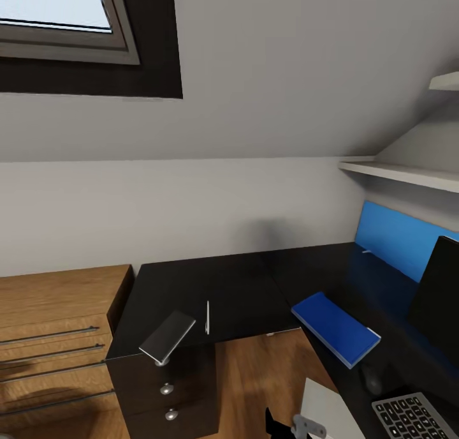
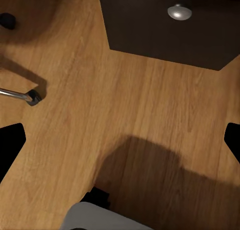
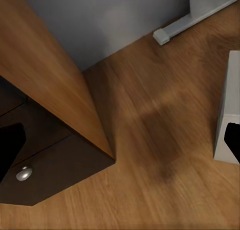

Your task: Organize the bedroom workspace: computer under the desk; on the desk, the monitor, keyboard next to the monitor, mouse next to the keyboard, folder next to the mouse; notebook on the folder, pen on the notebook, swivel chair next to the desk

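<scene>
The glossy black desk (image 1: 242, 286) wraps round the corner. On it the dark grey notebook (image 1: 167, 335) lies at the front edge above the drawer unit (image 1: 167, 388), overhanging slightly. The thin white pen (image 1: 207, 316) lies just right of it. The blue folder (image 1: 336, 328) rests flat on the desk's right wing, before the black monitor (image 1: 440, 298). A small dark mouse (image 1: 371, 380) and the keyboard (image 1: 414, 416) sit nearer me. The grey computer (image 3: 227, 109) stands on the floor. My left gripper (image 2: 120, 142) and right gripper (image 3: 120, 142) hang open over the floor, holding nothing.
A light wooden low chest of drawers adjoins the desk's left end. White wall shelves (image 1: 408, 171) and a blue panel (image 1: 401, 238) hang above the right wing. A chrome chair leg (image 2: 20, 94) and a castor (image 2: 7, 20) lie on the floor near the drawer knob (image 2: 179, 11).
</scene>
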{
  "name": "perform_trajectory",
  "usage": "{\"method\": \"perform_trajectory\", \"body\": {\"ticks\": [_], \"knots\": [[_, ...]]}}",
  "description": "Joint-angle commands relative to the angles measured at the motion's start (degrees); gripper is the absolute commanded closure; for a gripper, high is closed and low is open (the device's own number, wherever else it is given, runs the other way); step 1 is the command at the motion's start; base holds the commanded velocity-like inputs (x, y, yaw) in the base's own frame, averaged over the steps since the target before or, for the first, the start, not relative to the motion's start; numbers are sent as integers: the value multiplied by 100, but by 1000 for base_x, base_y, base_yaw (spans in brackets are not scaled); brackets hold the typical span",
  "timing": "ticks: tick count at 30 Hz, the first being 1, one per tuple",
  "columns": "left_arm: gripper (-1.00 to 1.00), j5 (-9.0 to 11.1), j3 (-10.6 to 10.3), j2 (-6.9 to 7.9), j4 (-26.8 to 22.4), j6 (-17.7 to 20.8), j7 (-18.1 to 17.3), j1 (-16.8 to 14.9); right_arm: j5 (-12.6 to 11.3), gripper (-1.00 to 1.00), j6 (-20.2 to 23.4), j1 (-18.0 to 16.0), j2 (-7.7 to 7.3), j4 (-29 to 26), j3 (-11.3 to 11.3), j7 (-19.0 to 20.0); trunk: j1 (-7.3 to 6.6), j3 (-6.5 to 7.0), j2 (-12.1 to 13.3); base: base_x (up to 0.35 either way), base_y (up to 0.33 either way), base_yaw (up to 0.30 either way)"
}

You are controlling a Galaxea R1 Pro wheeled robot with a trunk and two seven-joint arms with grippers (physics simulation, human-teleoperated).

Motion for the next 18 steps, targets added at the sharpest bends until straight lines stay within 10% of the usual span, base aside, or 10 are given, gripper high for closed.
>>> {"method": "perform_trajectory", "body": {"ticks": [1, 18], "knots": [[-100, 61, -48, 5, 0, -41, 36, -7, -62, -100, -25, -6, 5, 16, 11, 51, 1, -8, -6, 0, 0, 0], [-100, 52, -31, -3, 0, -403, 45, -7, -53, -100, -38, -6, 24, 30, 13, 10, 1, -31, -6, 0, 0, 118]]}}
